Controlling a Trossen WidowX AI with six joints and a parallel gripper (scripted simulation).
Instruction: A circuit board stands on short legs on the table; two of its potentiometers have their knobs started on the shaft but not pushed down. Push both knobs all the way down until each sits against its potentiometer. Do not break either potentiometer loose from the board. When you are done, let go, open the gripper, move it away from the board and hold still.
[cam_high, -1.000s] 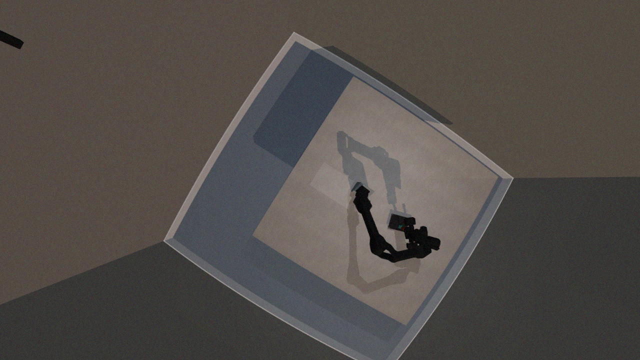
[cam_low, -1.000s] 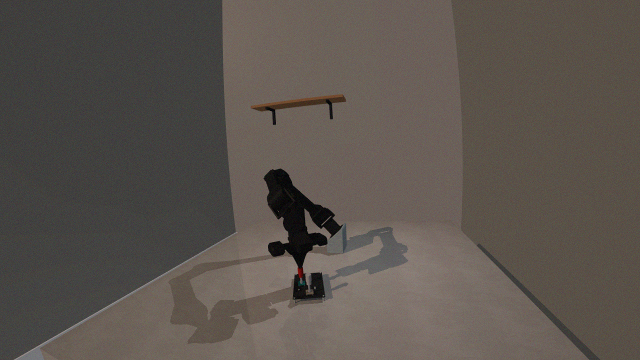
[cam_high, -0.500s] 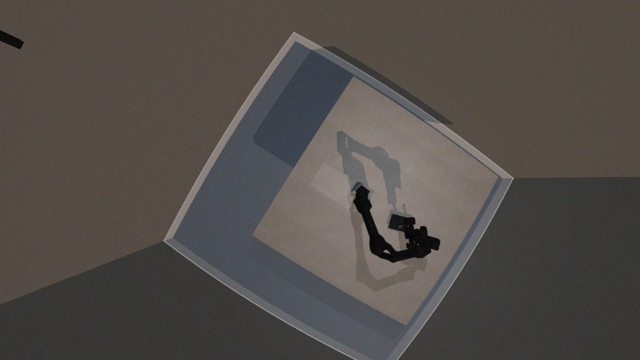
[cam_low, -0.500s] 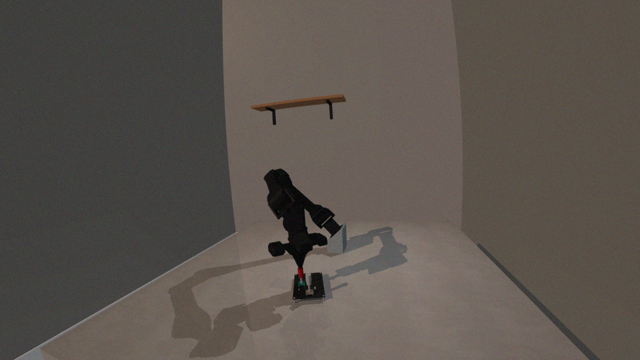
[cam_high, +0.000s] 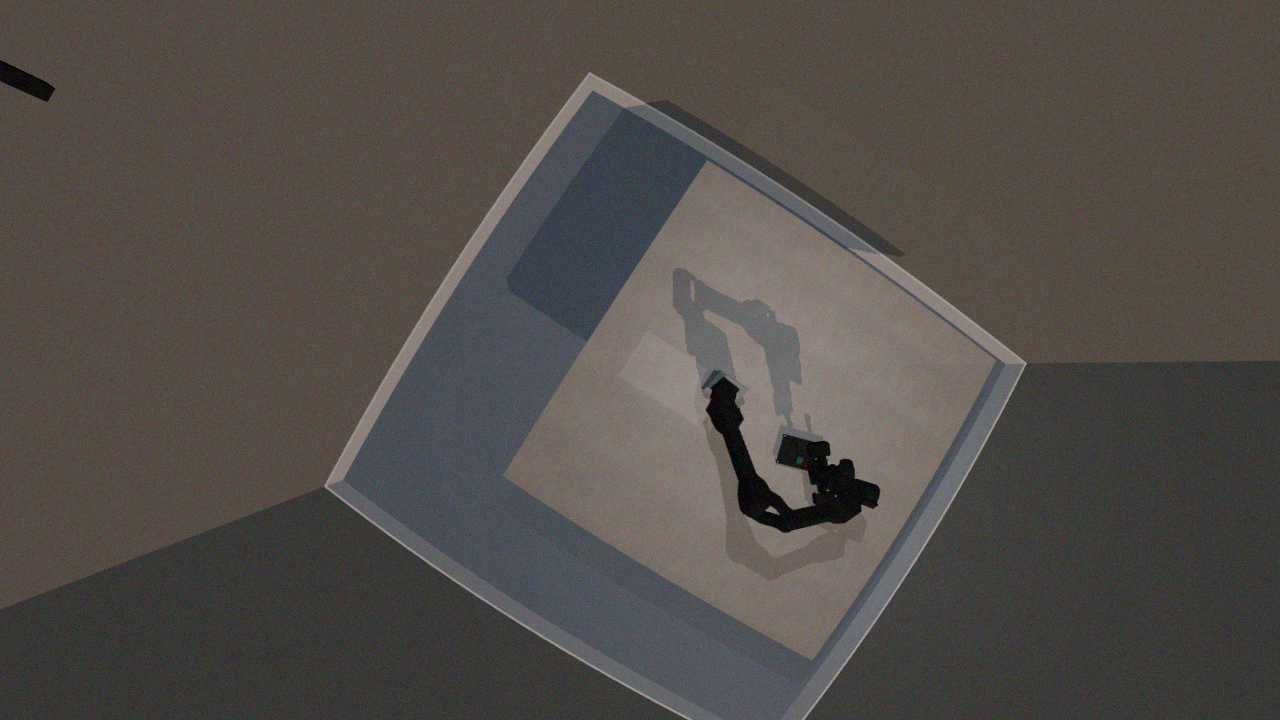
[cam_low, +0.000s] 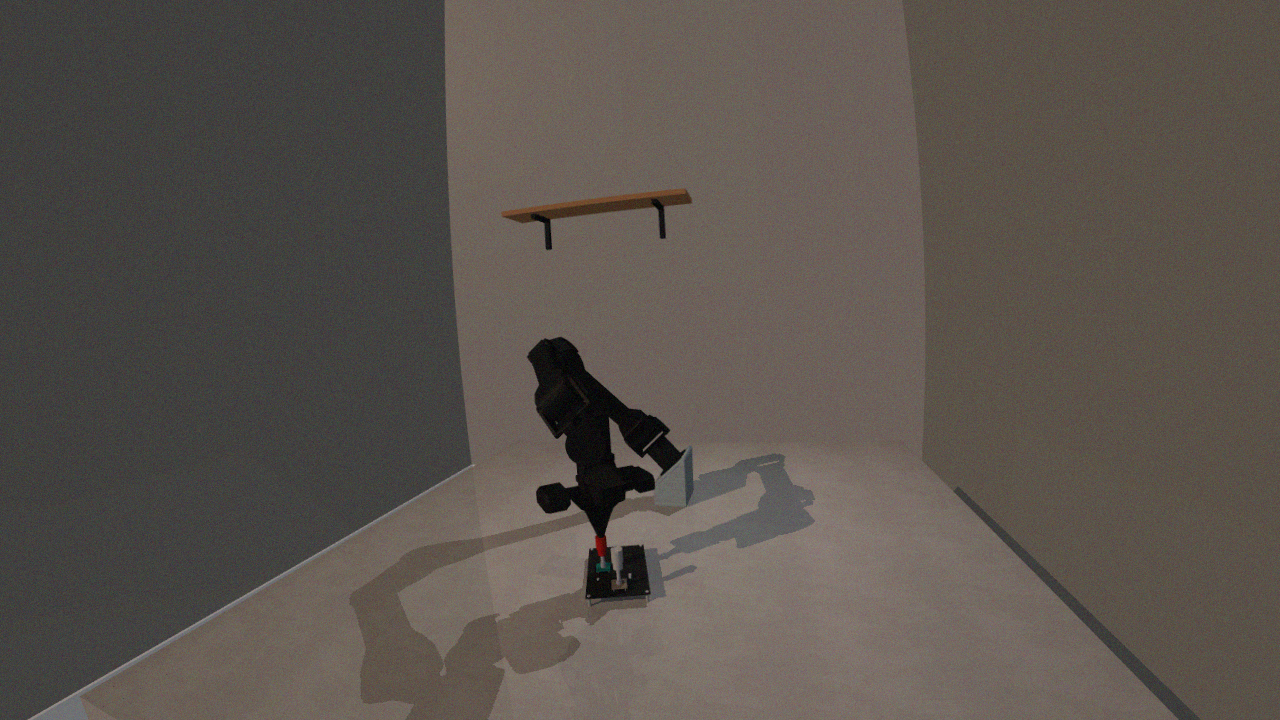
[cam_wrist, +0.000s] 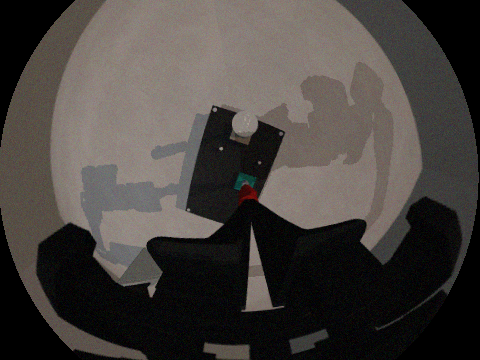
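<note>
The black circuit board (cam_high: 790, 445) (cam_low: 635, 564) (cam_wrist: 210, 165) stands on short legs. A red knob (cam_low: 600, 545) (cam_wrist: 247, 194) sits high on the shaft of the teal potentiometer (cam_low: 603, 567) (cam_wrist: 245, 181), with a gap between them. A white knob (cam_low: 617, 558) (cam_wrist: 245, 123) sits high on the shaft of the beige potentiometer (cam_low: 619, 584) (cam_wrist: 240, 138). My gripper (cam_low: 600, 534) (cam_wrist: 248, 203) is shut with nothing between its fingers. Its tips are right over the red knob's top and seem to touch it; they hide that top in the wrist view.
The arm's grey base mount (cam_low: 674, 483) (cam_wrist: 142, 265) stands on the table behind the board. A wooden shelf (cam_low: 597, 205) hangs on the far wall, well above the arm. The white knob stands apart from the red one, both upright.
</note>
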